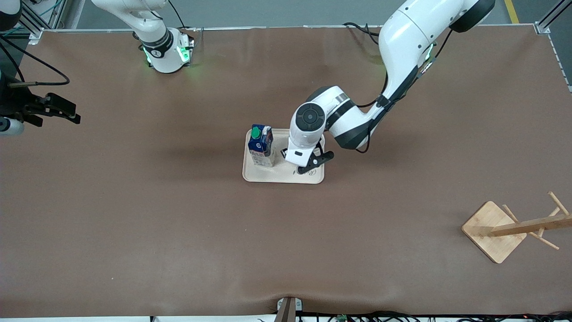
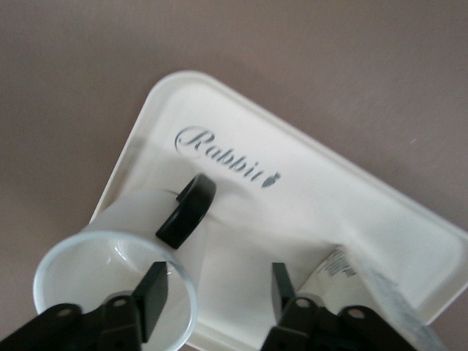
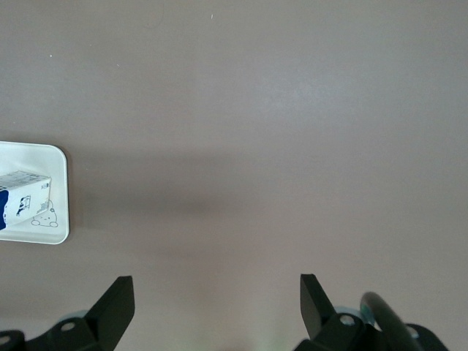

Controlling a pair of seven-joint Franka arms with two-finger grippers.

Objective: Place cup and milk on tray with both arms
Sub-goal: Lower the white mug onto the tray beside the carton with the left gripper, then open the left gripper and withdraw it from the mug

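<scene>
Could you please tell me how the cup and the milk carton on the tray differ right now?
The cup is round, open-topped and plain white with a black handle; the milk carton is boxy, blue and white, closed by a green cap. The left gripper is open with one finger inside the cup's rim, while the carton stands free, with the right gripper open off toward the right arm's end. Both sit upright on the tray.

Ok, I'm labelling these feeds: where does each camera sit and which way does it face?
Front view: high, across the table, facing the robots; left gripper over the tray, right gripper waiting over its arm's table end.
Left wrist view: looks down at cup and tray; its open fingers show.
Right wrist view: looks down at the table; its open fingers show.
All share the milk on the tray.
</scene>
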